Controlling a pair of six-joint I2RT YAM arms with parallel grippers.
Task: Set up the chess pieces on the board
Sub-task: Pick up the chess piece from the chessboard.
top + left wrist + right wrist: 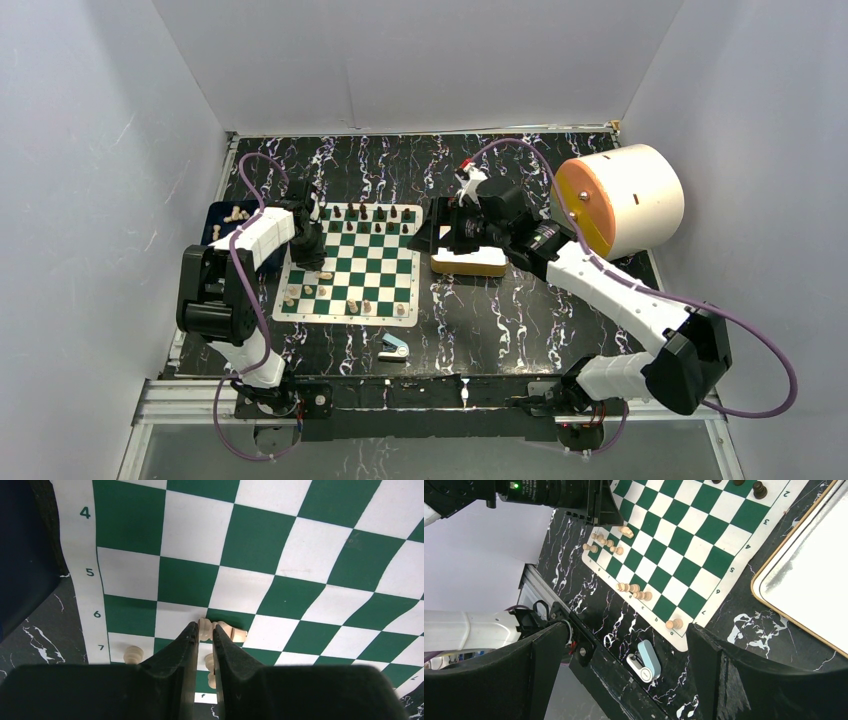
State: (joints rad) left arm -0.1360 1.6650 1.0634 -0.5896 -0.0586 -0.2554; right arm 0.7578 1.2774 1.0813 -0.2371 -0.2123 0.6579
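The green and white board lies left of centre. Dark brown pieces stand along its far row. Pale pieces stand along its near rows. My left gripper is low over the board's left side. In the left wrist view its jaws are closed on the end of a pale piece that lies on its side on the board. Two more pale pieces stand close by. My right gripper is wide open and empty, above the table right of the board.
A dark blue tray with pale pieces sits left of the board. A white tray with a gold rim lies right of it, under my right arm. A blue-and-white stapler-like object lies near the front edge. A white drum with an orange face stands far right.
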